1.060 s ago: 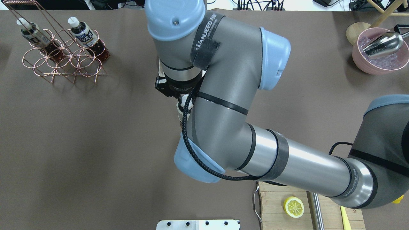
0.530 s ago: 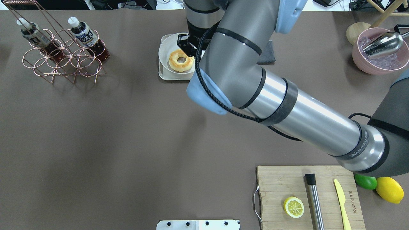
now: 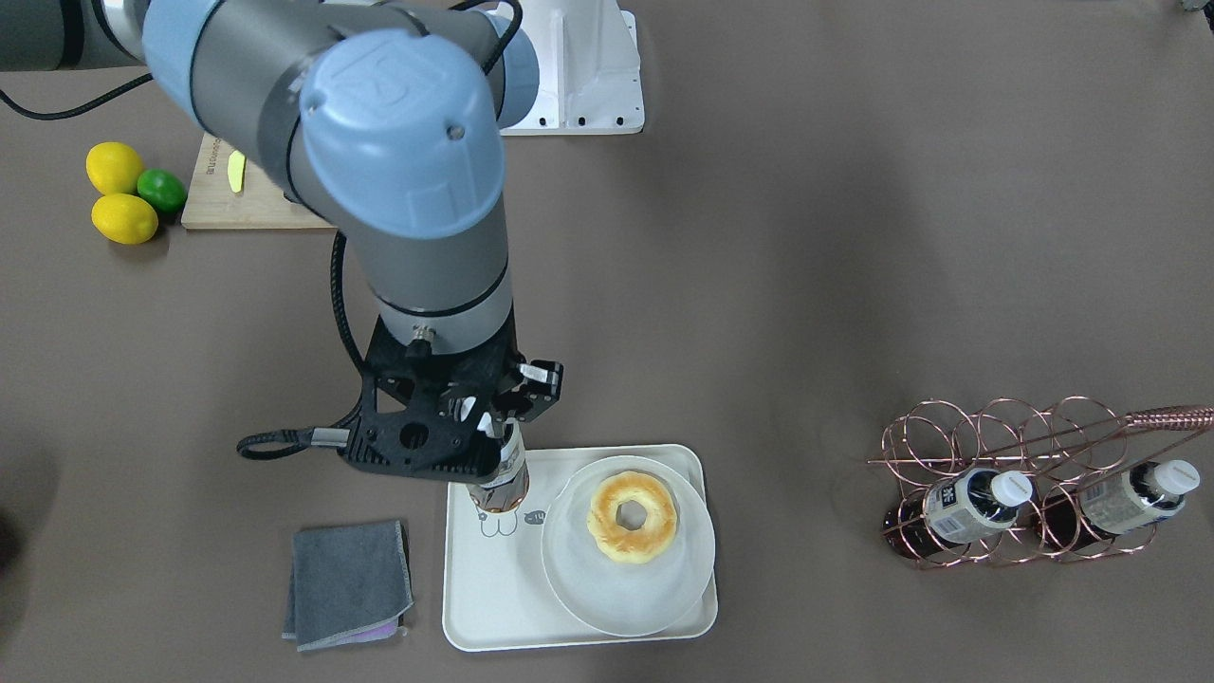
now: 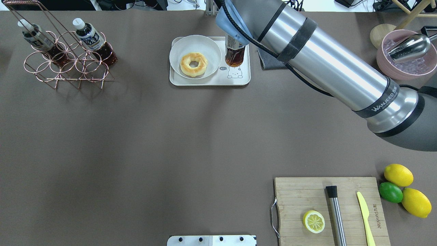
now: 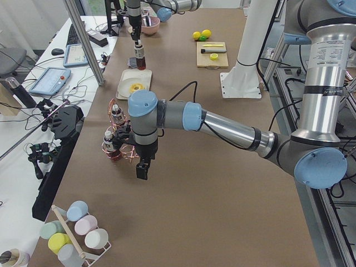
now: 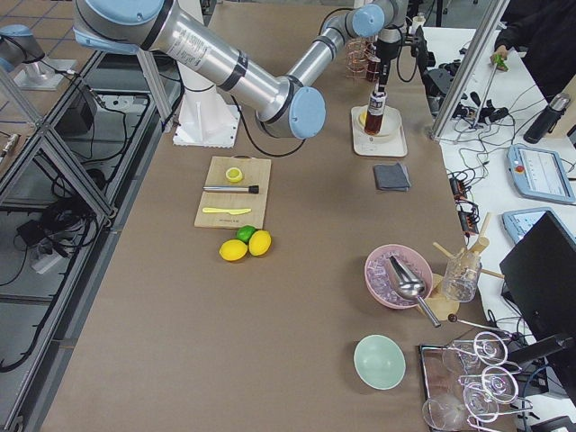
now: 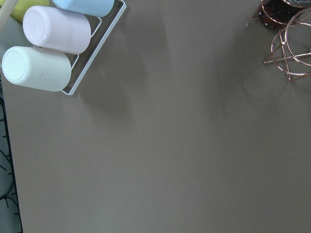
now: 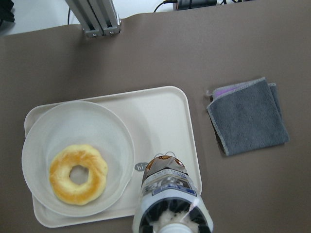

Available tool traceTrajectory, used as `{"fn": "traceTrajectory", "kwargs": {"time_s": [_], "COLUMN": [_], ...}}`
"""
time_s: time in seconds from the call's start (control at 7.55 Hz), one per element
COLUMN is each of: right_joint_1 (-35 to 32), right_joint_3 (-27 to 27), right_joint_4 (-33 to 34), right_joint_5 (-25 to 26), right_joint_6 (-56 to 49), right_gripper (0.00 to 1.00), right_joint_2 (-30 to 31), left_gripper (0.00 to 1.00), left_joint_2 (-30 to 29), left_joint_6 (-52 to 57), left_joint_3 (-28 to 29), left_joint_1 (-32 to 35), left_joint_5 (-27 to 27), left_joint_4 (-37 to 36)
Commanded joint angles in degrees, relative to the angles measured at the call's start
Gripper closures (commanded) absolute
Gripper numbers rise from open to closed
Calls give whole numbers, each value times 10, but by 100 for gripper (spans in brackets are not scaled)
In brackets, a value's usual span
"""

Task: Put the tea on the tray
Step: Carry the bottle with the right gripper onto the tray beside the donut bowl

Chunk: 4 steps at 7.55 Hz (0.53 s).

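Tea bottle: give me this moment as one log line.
right claw: shut on tea bottle | tea bottle: upright over tray beside plate | left claw: open or shut unclear, empty

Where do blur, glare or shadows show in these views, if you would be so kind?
Right wrist view: the tea, close to the lens, blurs at its cap, while the tray is sharp. Overhead view: glare streaks the silver tube of the right arm; soft broad shadows lie on the table.

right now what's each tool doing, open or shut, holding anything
Right tool: closed, holding the tea.
Left tool: whether open or shut cannot be told, holding nothing; it shows only in the left side view.
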<state>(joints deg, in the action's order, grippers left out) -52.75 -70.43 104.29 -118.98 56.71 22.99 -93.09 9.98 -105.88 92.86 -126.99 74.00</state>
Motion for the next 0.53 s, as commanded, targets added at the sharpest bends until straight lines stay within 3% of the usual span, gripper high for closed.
{"fn": "traceTrajectory", "kwargs": {"time_s": [0.0, 0.4], "right_joint_1": [-23, -18], "right_joint_3": [114, 156], "right_joint_4": [-86, -114], "right_joint_5": [-15, -14], "right_joint_6": [-17, -17], "right_gripper": [100, 100], "right_joint_2": [-23, -36], "left_gripper": [3, 3], "left_joint_2": [-4, -10], "left_joint_6": [-1, 0], "left_joint_3": [1, 14], "left_joint_1": [-1, -1], "left_joint_5": [1, 0], "left_joint_4": [0, 5]}}
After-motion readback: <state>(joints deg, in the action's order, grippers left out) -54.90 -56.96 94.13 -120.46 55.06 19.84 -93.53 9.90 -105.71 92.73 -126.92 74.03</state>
